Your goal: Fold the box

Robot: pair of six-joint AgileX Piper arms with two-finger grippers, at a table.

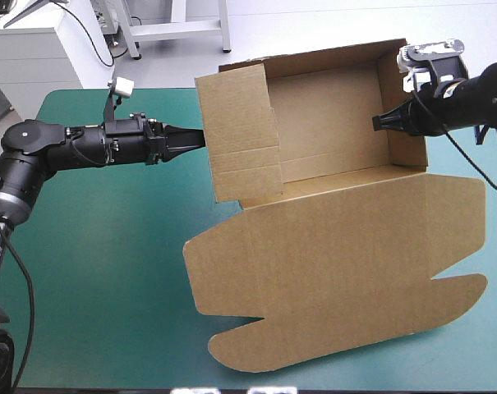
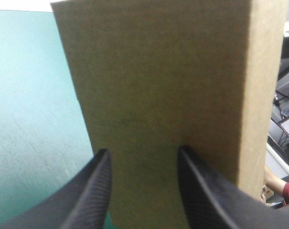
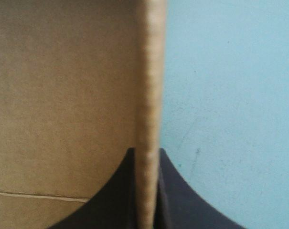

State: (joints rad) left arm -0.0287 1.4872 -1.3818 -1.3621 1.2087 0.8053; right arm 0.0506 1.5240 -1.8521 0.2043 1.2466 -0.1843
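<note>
- High view: the brown box [image 1: 330,115] sits on the far half of the teal-green cover [image 1: 108,279] as an open tray. Its walls are raised and its lid [image 1: 338,254] lies flat toward the near edge.
- Right gripper [image 1: 379,123]: clamped on the top edge of the right wall [image 1: 404,123]. The right wrist view shows the board edge pinched between both black fingers [image 3: 170,205].
- Left gripper [image 1: 197,138]: fingers apart, tips at the outer face of the left wall [image 1: 240,135]. You cannot tell from the left wrist view whether they touch it.
- Handling (judged): light, stiff corrugated board. Expect it to bend cleanly only at the scored creases and to spring back if you let go early.
- Hold (judged): pinch walls by their free edges close to a crease and push broad faces with spread tips. Go easy, since a hard squeeze could crush the edge.
</note>
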